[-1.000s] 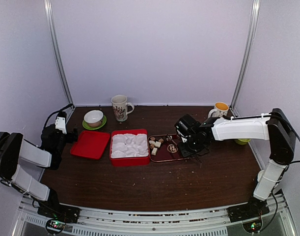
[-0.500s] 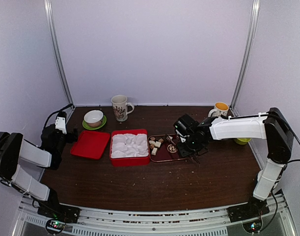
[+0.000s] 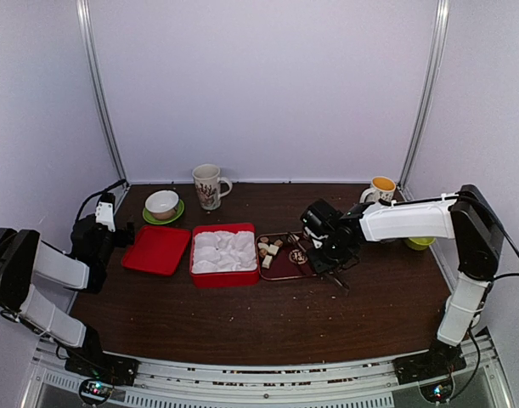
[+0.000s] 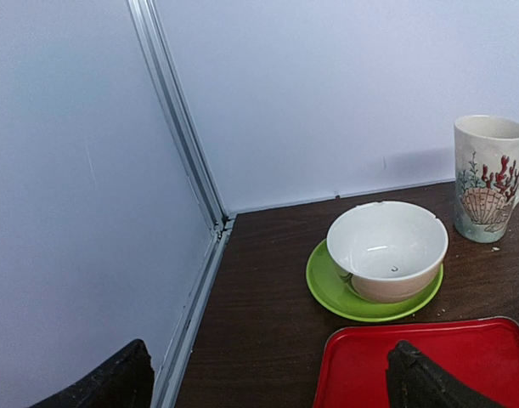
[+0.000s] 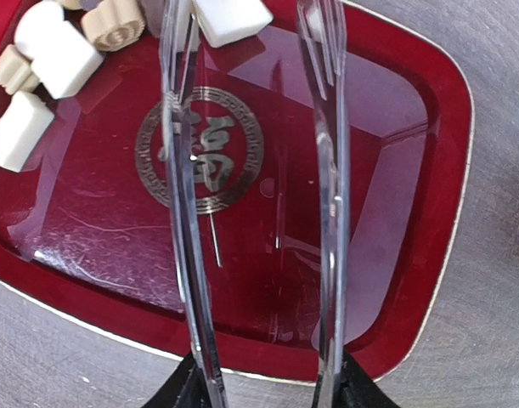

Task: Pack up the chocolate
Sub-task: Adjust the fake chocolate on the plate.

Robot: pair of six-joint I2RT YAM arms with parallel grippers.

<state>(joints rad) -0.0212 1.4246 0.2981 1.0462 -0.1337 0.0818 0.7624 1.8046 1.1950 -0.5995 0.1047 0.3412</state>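
The right claw (image 5: 251, 34) held a pair of tongs, apart and empty, over the red tray (image 5: 395, 170), the chocolate (image 5: 55, 59) lying just beyond their tips and leftward, so it probably needed to advance and straddle one cube squarely before closing gently.

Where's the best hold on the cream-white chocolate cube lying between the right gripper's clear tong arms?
Probably its two flat opposite sides, from straight above: the cream-white chocolate cube lies flat on the glossy dark red tray, top face up, with bare tray beside it.
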